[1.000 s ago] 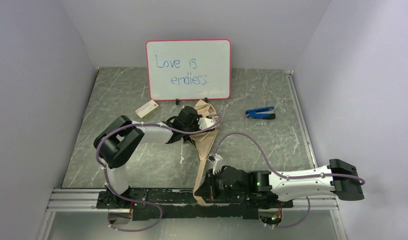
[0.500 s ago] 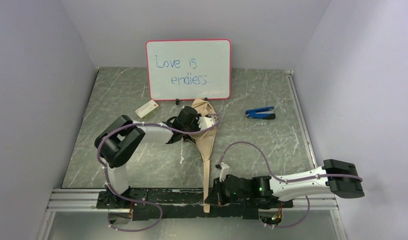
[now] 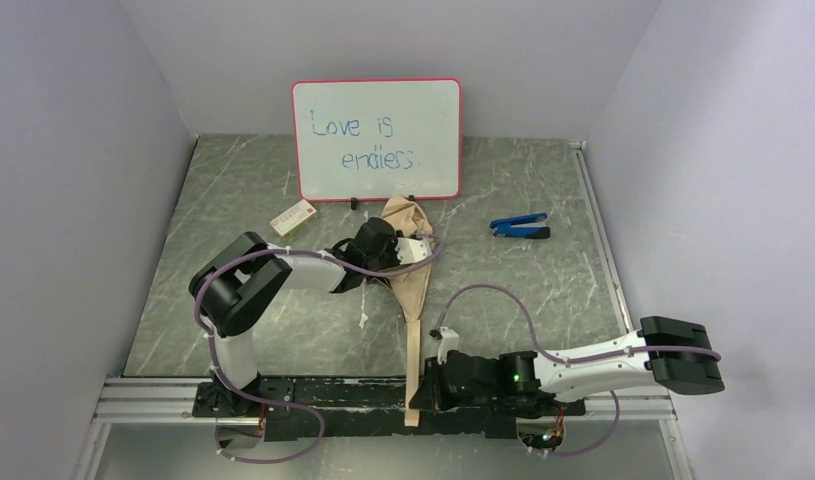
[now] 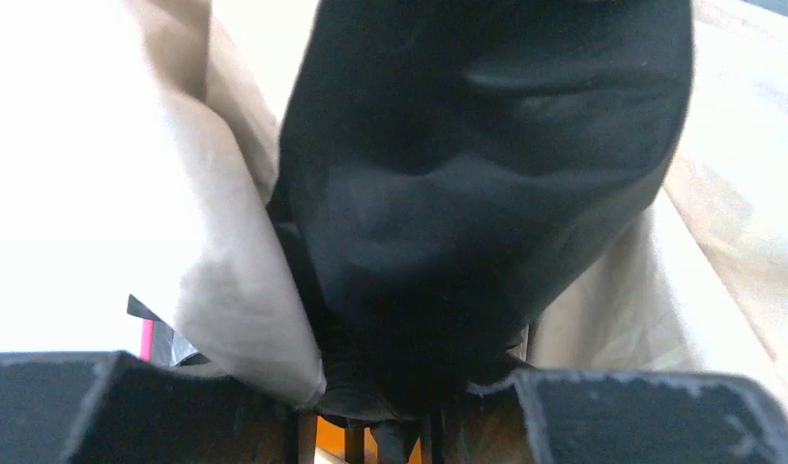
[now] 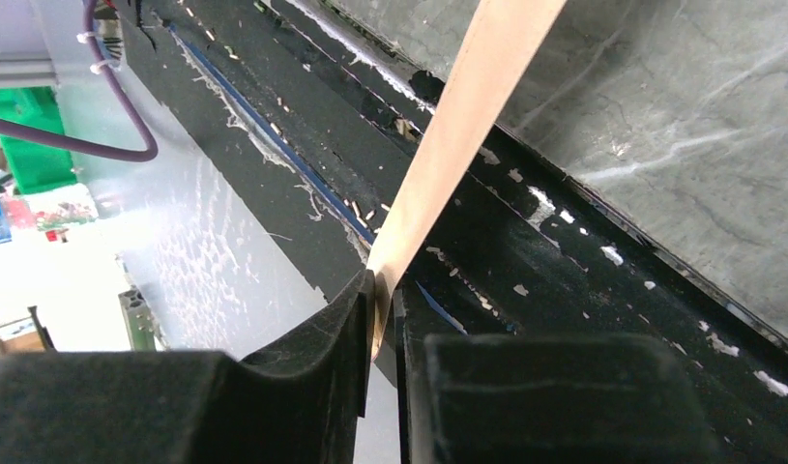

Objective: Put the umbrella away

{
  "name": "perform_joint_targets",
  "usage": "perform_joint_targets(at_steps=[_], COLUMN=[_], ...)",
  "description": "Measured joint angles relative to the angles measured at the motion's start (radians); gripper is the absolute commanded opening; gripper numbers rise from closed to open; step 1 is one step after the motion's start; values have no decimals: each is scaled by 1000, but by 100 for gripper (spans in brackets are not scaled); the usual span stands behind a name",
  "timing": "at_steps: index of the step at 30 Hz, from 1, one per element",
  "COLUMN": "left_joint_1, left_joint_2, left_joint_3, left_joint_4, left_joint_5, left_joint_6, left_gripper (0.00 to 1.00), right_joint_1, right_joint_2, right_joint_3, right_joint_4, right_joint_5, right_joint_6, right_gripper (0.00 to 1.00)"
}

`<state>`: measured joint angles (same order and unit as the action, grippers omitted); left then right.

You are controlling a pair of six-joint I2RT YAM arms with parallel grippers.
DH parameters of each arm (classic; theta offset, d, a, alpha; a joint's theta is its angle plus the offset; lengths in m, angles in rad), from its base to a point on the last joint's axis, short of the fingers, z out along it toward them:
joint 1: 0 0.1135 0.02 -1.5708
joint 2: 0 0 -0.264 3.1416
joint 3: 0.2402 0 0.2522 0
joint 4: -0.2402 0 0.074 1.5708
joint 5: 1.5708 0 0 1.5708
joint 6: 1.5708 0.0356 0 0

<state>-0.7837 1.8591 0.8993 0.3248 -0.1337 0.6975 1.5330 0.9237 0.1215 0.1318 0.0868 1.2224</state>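
The umbrella [image 3: 408,285] lies folded as a tan-black bundle at the table's middle, in front of the whiteboard. My left gripper [image 3: 408,250] is shut on its upper part. The left wrist view is filled with its black lining [image 4: 486,174] and tan fabric [image 4: 216,290], with the gripper [image 4: 409,425] closed around them. A narrow tan strip of the umbrella [image 3: 413,350] runs taut toward the front edge. My right gripper [image 3: 420,392] is shut on its end over the black rail; the right wrist view shows the strip [image 5: 457,145] pinched in the gripper [image 5: 382,309].
A whiteboard [image 3: 376,140] stands at the back. A small white-red box [image 3: 293,217] lies left of the umbrella and a blue-black clip tool [image 3: 520,225] lies to the right. A black rail [image 3: 333,395] runs along the front edge. Walls close both sides.
My right gripper has pulled the tan strip toward the front edge, so it went from slack and bent to straight and taut. The left gripper has barely shifted.
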Motion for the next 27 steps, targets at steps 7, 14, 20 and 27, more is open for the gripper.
perform_joint_targets(at_steps=[7, 14, 20, 27], left_joint_1=[-28, -40, -43, -43], left_joint_2=[-2, -8, -11, -12], left_joint_3=[-40, -67, -84, -98], left_joint_4=[70, 113, 139, 164], left_joint_5=[-46, -64, -72, -73], left_joint_6=[34, 54, 67, 77], left_gripper=[5, 5, 5, 5], right_joint_1=[3, 16, 60, 85], right_joint_2=[-11, -31, -58, -74], right_joint_3=[79, 177, 332, 449], right_joint_4=[-152, -351, -577, -827], right_joint_5=[37, 61, 166, 341], right_joint_6=[-24, -36, -13, 80], right_gripper=[31, 57, 70, 71])
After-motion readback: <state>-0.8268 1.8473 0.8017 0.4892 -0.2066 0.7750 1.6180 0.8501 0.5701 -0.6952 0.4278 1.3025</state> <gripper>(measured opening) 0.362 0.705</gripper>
